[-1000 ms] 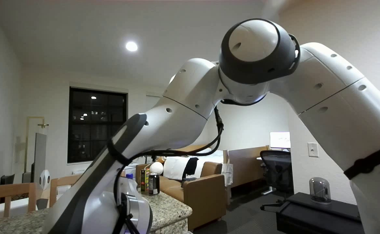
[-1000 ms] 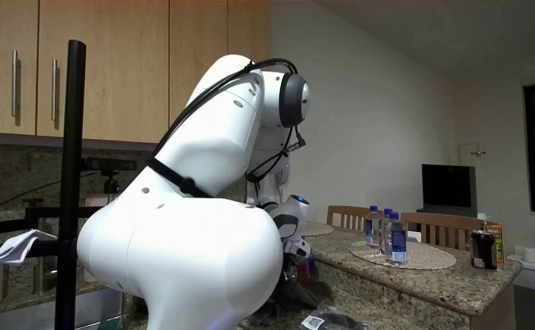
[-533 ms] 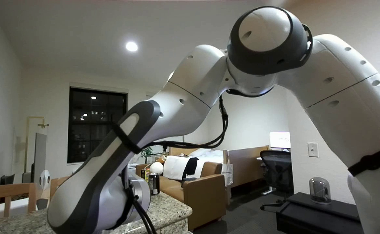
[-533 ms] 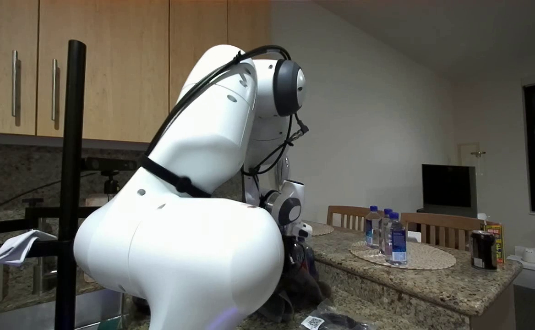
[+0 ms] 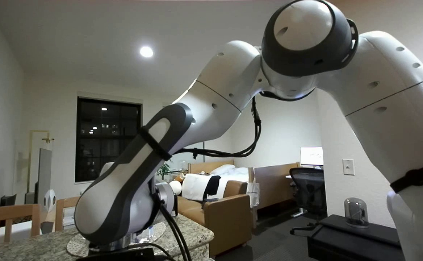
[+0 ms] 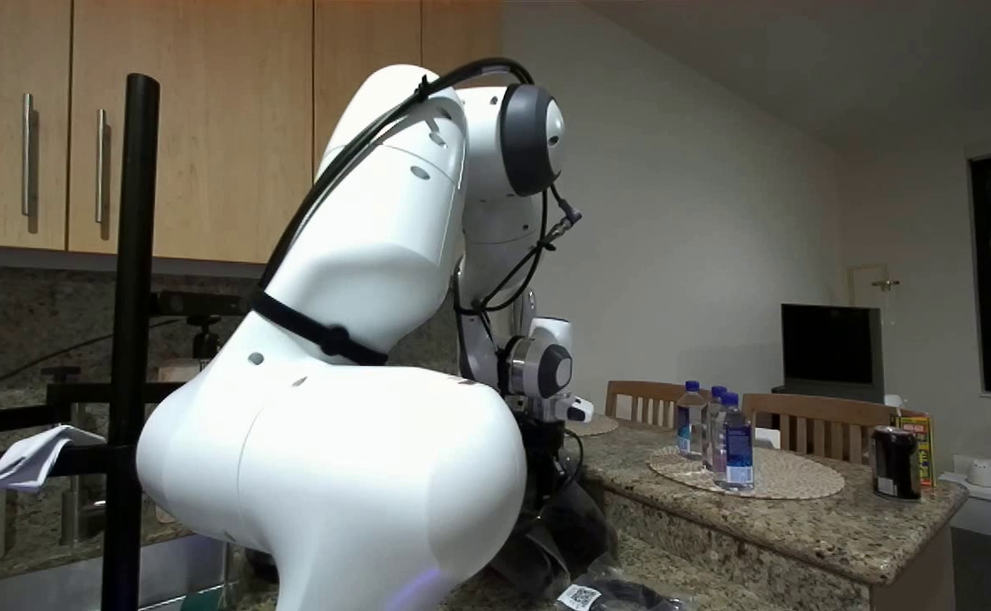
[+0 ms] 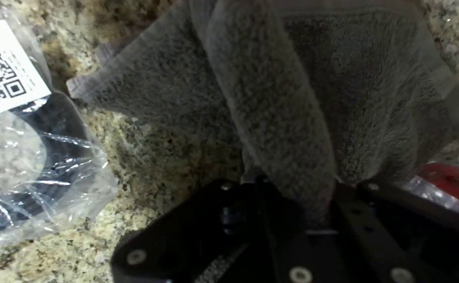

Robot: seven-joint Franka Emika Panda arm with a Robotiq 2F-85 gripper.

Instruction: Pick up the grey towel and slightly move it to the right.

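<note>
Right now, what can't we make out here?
Grey towel: cut off by the wrist view's top edge.
Claw: in an exterior view, cut off by the bottom edge below the arm.
Red item: identity unclear; wrist view's right edge cuts it off.
Label: small print too blurred in the wrist view.

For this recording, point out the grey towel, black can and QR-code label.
Grey towel point(image 7: 268, 90), wrist view: on its thick fold.
Black can point(image 6: 896, 464), in an exterior view: on its side.
QR-code label point(image 7: 7, 71), wrist view: on its printed face.
</note>
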